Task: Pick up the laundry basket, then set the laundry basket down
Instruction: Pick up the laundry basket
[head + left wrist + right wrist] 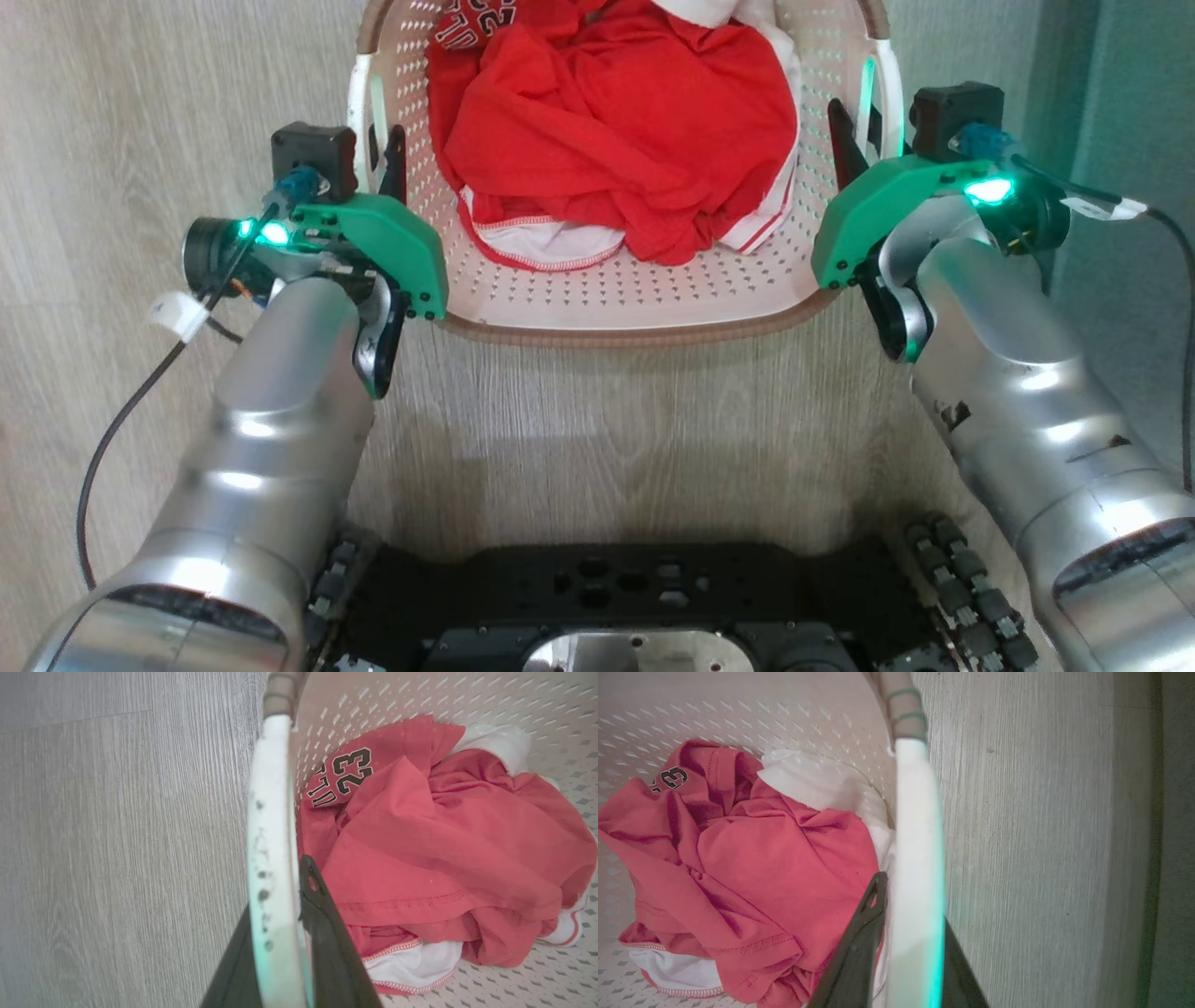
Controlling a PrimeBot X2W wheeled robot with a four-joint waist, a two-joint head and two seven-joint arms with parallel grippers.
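A small rounded cream plastic laundry basket [644,289] with perforated walls and a brown woven-look rim sits straight ahead of the robot, between its two silver arms and over a pale grey wood-grain floor [140,112]. A crumpled red jersey with a black number 23 [420,840] and some white cloth trimmed in red [551,245] lie heaped inside. The left claw [383,154] is closed across the basket's white left side handle [271,835]. One dark finger sits inside the basket wall and the other outside, so the handle bar is pinched between them. The right claw [859,135] grips the white right side handle [917,835] in the same way, nearly closed, with only the bar in its grasp. Holding both handles at matching height likely keeps the load level and stops the clothes sliding to one side. A soft shadow lies under the near rim, but from above it is hard to tell whether the basket rests on the floor or hangs just clear of it. The robot's black wheeled base [616,588] lies at the bottom of the head view, well apart from the basket.
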